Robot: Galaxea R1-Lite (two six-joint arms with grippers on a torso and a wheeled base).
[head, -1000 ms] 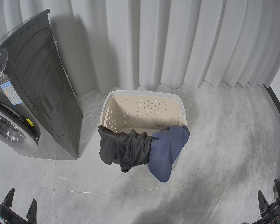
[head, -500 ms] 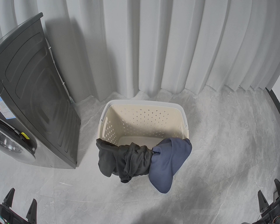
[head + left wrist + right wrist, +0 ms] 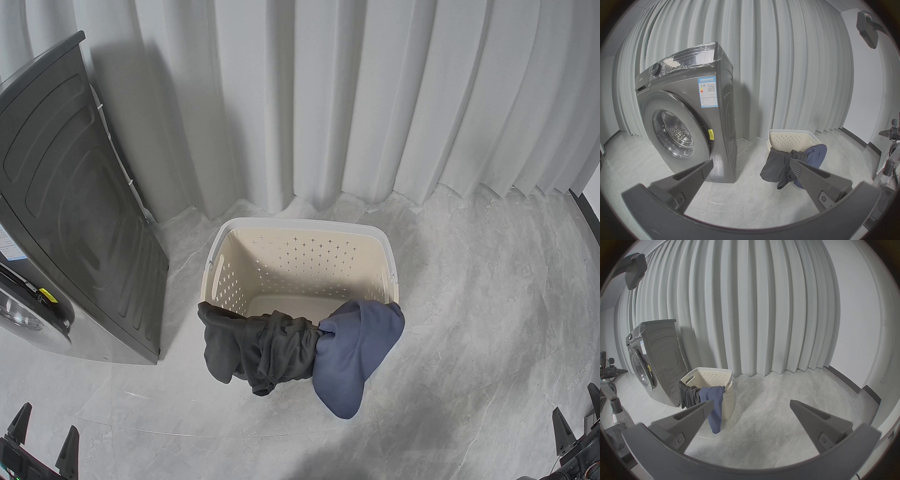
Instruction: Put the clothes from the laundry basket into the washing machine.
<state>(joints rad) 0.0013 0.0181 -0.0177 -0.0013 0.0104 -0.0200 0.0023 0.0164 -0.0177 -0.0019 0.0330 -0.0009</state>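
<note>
1. washing machine [image 3: 75, 206] at left on pale marbled floor [image 3: 487, 300], door ajar; left gripper [image 3: 49, 420] low before it, jaws wide apart, empty;
2. laundry basket [image 3: 300, 225] mid-floor; dark grey garment [image 3: 262, 350] and blue garment [image 3: 353, 356] draped over its near rim;
3. white curtain [image 3: 350, 94] behind; right gripper [image 3: 575, 407] far right, jaws spread, empty.

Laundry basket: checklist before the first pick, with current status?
1. The left end effector is open and holds nothing: ok.
2. The right end effector is open and holds nothing: ok.
3. The dark grey garment and the blue garment are exposed for a grasp, both draped over the near rim of the laundry basket: ok.
4. The laundry basket stands upright on the floor: ok.
5. More clothes low behind the basket's near wall: cannot tell, the draped garments hide that part.
6. The washing machine has its door open for loading: not ok, it is only ajar.
</note>
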